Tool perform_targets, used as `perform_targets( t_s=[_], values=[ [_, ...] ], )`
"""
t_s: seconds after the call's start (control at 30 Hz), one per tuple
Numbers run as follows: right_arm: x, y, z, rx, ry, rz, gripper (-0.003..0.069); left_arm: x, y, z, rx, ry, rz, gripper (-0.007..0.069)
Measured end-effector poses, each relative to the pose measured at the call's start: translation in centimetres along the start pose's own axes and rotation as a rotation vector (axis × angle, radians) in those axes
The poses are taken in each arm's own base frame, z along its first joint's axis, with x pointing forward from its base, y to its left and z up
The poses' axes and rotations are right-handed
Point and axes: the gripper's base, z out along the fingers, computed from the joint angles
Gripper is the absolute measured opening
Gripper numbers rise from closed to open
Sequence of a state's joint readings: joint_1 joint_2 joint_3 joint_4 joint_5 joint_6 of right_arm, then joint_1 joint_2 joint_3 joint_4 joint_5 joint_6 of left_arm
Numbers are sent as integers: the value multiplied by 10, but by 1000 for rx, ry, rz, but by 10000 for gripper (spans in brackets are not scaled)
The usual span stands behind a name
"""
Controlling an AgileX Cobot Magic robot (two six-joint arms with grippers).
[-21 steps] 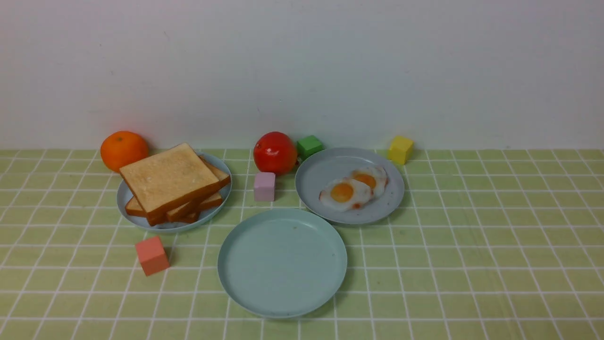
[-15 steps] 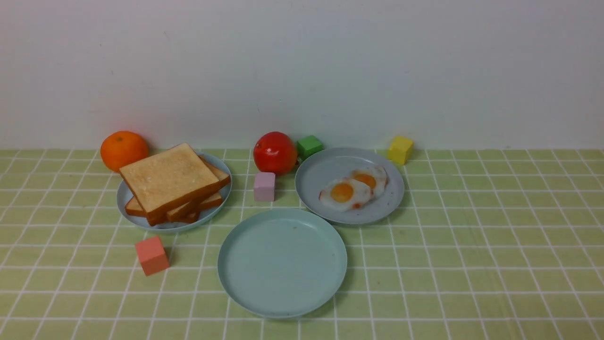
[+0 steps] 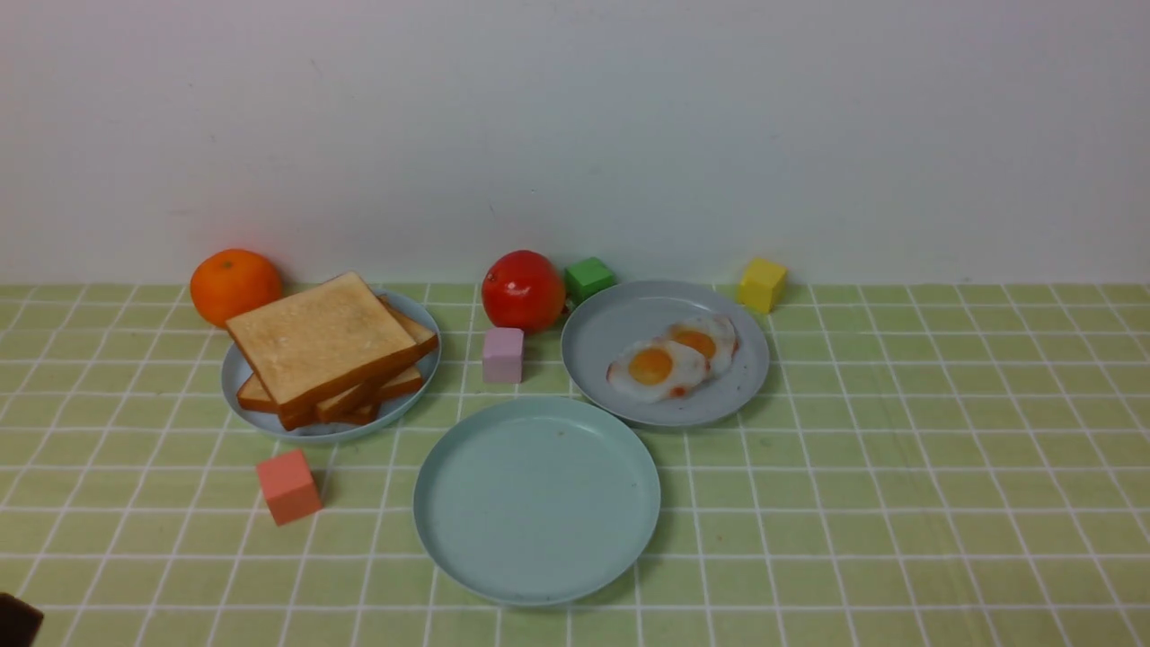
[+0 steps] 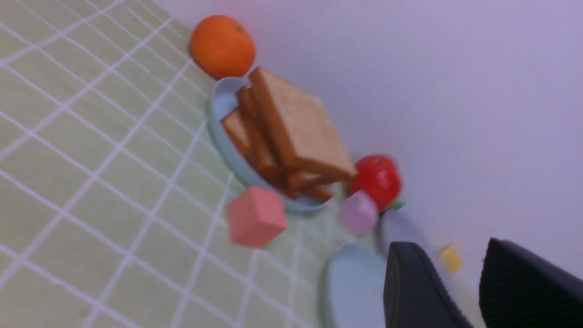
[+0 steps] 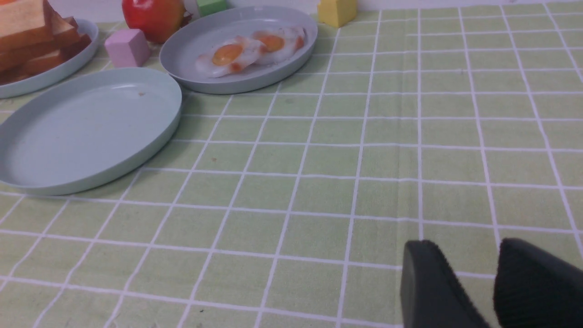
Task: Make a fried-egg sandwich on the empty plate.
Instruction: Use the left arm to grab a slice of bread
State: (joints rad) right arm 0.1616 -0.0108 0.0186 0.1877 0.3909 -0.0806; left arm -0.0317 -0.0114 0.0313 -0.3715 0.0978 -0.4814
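Observation:
The empty mint-green plate (image 3: 536, 499) lies front and centre, with nothing on it; it also shows in the right wrist view (image 5: 86, 127). A pile of toast slices (image 3: 323, 346) sits on a grey-blue plate (image 3: 429, 355) at back left. Two fried eggs (image 3: 669, 359) lie on another grey-blue plate (image 3: 611, 328) at back right. My left gripper (image 4: 448, 248) is open and empty, to the left of the toast and well short of it; a dark tip of it (image 3: 16, 620) shows in the front view's lower left corner. My right gripper (image 5: 464, 248) is open and empty, low over the cloth right of the plates.
An orange (image 3: 235, 286), a red fruit (image 3: 524, 290), a green cube (image 3: 589, 278) and a yellow cube (image 3: 762, 284) stand along the back wall. A pink cube (image 3: 503, 355) sits between the two back plates. A salmon cube (image 3: 288, 486) lies left of the empty plate.
A dark tip of my left gripper has come into the lower left corner of the front view. Nothing on the table has moved.

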Motion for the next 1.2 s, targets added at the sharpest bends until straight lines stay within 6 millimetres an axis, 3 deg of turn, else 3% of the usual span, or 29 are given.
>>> perform_targets(
  t_s=[0.2,0.33,0.37,0.4,0.53,0.63,0.73,0.97,1.1,1.2],
  values=[
    [0,0,0,0,0,0,241,-14,-15,-3,60,-62,-57,196],
    [0,0,0,0,0,0,241,-43,-55,-4,38,23,146,62],
    [0,0,0,0,0,0,241,-44,-57,-2,26,39,149,55],
    [0,0,0,0,0,0,241,-54,-72,3,7,107,252,-2],
    [0,0,0,0,0,0,241,-65,-103,30,-12,404,470,-13],
    [0,0,0,0,-2,0,241,-60,-121,48,-5,654,589,-13],
    [-2,0,0,-4,-22,25,241,-53,-135,68,10,791,696,-13],
    [-22,2,-2,-81,-254,464,241,-33,-144,110,-28,910,804,-13],
    [-31,1,-6,-98,-323,563,239,-23,-140,132,-77,961,852,-13],
    [-65,16,-23,-191,-229,515,172,-15,-138,157,-127,998,885,-13]
  ],
)
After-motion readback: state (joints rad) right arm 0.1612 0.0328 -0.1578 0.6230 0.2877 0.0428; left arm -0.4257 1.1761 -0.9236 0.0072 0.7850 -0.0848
